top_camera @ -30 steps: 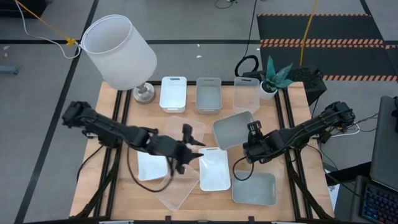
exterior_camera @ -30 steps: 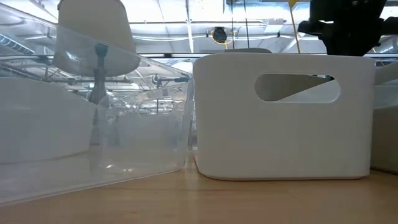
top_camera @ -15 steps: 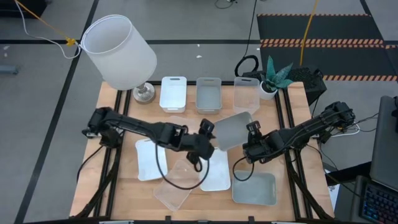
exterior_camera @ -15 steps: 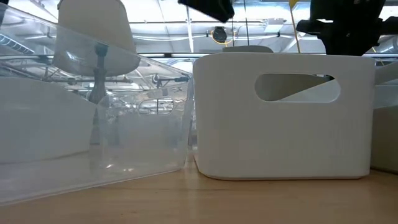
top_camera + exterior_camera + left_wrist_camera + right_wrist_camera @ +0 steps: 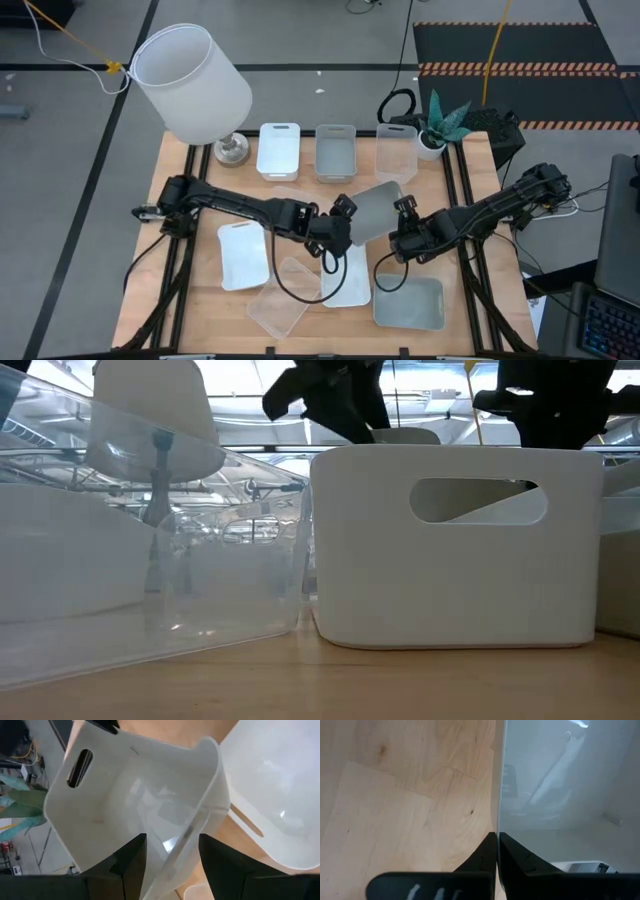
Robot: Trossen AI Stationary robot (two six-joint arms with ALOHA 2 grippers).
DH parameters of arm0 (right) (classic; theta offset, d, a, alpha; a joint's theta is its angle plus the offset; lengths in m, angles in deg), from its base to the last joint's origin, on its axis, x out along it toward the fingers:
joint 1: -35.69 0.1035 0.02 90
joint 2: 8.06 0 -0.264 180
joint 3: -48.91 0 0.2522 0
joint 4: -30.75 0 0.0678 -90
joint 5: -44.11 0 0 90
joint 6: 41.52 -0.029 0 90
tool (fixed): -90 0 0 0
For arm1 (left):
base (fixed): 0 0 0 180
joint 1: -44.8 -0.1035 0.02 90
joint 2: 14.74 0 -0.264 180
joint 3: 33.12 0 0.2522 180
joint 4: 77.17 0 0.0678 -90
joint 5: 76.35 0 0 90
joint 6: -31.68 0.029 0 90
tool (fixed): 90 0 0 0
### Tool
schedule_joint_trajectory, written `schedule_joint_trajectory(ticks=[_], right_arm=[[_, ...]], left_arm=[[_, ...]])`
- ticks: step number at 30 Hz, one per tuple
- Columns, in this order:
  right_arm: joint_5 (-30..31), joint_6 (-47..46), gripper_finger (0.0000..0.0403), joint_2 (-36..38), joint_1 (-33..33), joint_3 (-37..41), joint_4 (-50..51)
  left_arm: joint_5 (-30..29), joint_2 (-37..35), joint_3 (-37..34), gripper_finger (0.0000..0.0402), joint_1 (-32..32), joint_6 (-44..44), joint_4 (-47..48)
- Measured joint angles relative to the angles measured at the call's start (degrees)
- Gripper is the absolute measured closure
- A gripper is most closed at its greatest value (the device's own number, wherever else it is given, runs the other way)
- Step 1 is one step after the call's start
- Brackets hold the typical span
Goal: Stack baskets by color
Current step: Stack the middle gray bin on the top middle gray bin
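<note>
My right gripper (image 5: 404, 216) is shut on a grey basket (image 5: 374, 209) that it holds tilted over the table's middle. My left gripper (image 5: 172, 838) is open at the basket's left side. One of its fingers (image 5: 131, 862) is inside the basket's short end wall (image 5: 200, 815) and the other outside it; I cannot tell whether either touches. A white (image 5: 278, 150), a grey (image 5: 336, 152) and a clear basket (image 5: 397, 150) stand in a row at the far edge. Two white baskets (image 5: 243, 256) (image 5: 347, 275), a clear one (image 5: 283, 298) and a grey one (image 5: 410, 302) lie nearer. My right gripper pinches the thin rim of the grey basket's near long wall (image 5: 501, 827) between its two fingers, one inside the basket and one outside. The fingers slant down from the table's right. The basket sits tilted in the hold, its open side showing from above.
A big white lampshade on a metal foot (image 5: 190, 85) stands at the far left corner and a potted plant (image 5: 440, 125) at the far right. In the low view the near white basket (image 5: 455, 545) and the clear one (image 5: 150, 560) block most of the table behind them.
My left gripper has swung from the near clear basket toward the table's right and slightly farther, sinking a little and rolling, until its open fingers straddle the grey basket's wall. My right gripper and the grey basket have kept still.
</note>
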Motion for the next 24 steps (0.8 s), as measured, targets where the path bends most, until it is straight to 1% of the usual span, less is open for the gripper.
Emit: schedule_joint_trajectory(ticks=[3, 5, 12, 18, 21, 24], right_arm=[[0.00, 0.00, 0.0400, 0.00, 0.00, 0.00, 0.01], [0.00, 0.15, 0.0399, 0.00, 0.00, 0.00, -0.01], [0.09, 1.30, 0.0399, 0.00, 0.00, 0.00, -0.17], [0.25, 2.00, 0.0398, 0.00, 0.00, 0.00, -0.18], [0.47, 2.62, 0.0394, 0.00, 0.00, 0.00, -0.88], [2.97, 2.50, 0.0375, 0.00, -0.02, 0.00, -1.62]], left_arm=[[0.07, 0.27, 0.00, 0.0223, -0.34, 1.33, 0.18], [0.07, 0.55, 0.00, 0.0237, -0.60, 2.35, 0.11], [0.11, 0.61, -0.02, 0.0319, -0.68, 3.54, 0.54], [0.77, 0.66, -0.05, 0.0375, -0.23, 6.10, 1.09], [0.93, 0.66, -0.10, 0.0390, 0.07, 6.33, 1.18], [0.96, 0.66, -0.11, 0.0393, 0.31, 6.06, 1.15]])
